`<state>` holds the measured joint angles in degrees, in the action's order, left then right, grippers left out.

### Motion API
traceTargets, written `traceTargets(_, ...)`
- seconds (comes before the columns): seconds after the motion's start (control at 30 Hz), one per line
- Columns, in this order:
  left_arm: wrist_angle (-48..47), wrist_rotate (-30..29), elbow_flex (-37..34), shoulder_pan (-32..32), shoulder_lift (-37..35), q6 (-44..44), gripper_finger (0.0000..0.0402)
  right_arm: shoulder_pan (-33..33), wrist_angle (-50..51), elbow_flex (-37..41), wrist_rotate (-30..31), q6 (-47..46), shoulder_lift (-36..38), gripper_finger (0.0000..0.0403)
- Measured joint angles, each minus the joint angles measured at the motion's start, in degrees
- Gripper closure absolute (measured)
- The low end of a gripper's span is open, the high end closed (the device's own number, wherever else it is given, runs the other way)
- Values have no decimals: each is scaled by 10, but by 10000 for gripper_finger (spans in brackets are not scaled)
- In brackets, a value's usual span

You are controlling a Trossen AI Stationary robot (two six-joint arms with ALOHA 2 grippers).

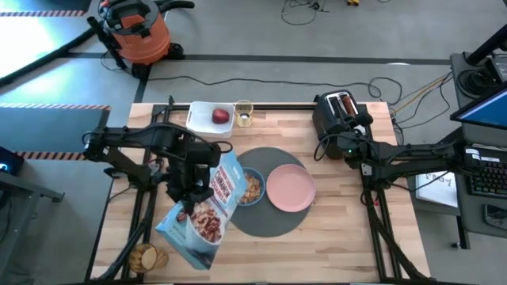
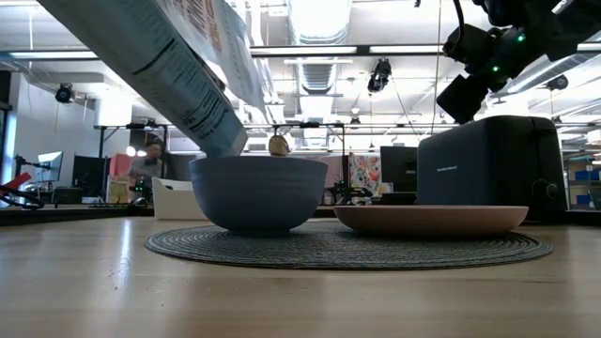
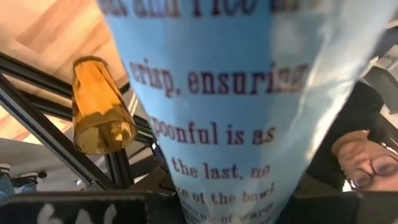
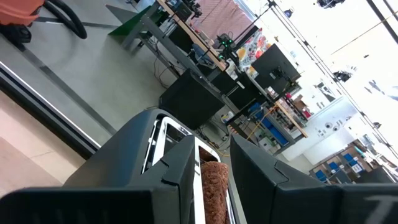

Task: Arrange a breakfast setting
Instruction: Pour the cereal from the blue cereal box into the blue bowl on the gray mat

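High view: mat (image 1: 257, 218), plate (image 1: 290, 188), bowl (image 1: 252, 187) placed; left gripper (image 1: 190, 192) pinching cereal bag (image 1: 207, 210), pouring; right gripper (image 1: 348, 142) state indeterminate; 1 toast slice (image 4: 212, 190) pending.

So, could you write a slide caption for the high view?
Left gripper tilts a blue cereal box over the small blue bowl beside the pink plate.

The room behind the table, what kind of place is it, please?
Probably a robotics lab or workshop, not a kitchen: an orange shop vacuum and loose cables lie on the grey floor, and benches with monitors stand under exposed ceiling ducts.
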<state>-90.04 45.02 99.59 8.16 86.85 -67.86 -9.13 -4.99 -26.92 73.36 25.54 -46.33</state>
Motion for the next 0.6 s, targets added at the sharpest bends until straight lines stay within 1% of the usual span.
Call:
traceTargets(0.17, 0, -8, 0, -2, -1, -3, 301, 0, 0, 0, 0, 0, 0, 310)
traceTargets(0.4, 1, -28, 0, -22, -11, -18, 300, 0, 0, 0, 0, 0, 0, 310)
traceTargets(0.6, 4, -21, 0, -23, -3, -9, 300, 0, 0, 0, 0, 0, 0, 310)
